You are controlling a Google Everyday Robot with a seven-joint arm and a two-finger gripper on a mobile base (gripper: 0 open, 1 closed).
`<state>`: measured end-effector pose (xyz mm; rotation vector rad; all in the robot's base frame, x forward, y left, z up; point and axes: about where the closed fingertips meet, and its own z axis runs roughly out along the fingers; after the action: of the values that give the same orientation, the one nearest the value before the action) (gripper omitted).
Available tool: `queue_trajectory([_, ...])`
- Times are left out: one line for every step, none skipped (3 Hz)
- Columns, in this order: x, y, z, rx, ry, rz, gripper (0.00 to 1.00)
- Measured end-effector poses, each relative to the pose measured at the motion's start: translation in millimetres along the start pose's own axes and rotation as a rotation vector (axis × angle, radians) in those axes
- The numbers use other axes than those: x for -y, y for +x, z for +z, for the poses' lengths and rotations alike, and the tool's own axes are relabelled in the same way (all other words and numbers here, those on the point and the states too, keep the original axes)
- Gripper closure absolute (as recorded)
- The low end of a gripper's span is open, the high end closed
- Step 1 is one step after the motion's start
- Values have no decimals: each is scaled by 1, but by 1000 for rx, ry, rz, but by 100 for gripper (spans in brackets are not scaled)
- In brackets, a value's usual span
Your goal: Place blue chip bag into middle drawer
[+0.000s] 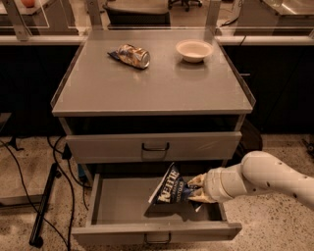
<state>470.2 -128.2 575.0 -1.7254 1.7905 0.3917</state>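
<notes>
The grey metal cabinet bench [147, 88] stands on a pale speckled stone floor [274, 230]. Left of the bench, thin black cables [19, 166] trail over the floor beside a slanting black metal bar [44, 206]. Behind the bench runs a pale ledge with upright posts [39, 39], with dark panels below it. A black office chair base [184, 4] stands beyond. The light is warm and dim. The claw [196, 188] is low at the bench's front, clasping the dark navy blue chip bag [169, 188] over the open grey middle drawer [122, 206].

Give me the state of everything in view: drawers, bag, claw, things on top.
middle drawer: pulled open.
upper drawer: closed.
blue chip bag: on edge inside the middle drawer, gripped by the claw.
claw: inside the middle drawer, shut on the bag.
gold-brown can: lying on its side on the cabinet top.
white bowl: upright on the cabinet top, empty.
</notes>
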Motion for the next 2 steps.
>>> queue_trajectory([7,18,38,6,22,2,100])
queue_trajectory([13,32,63,0,26,6,100])
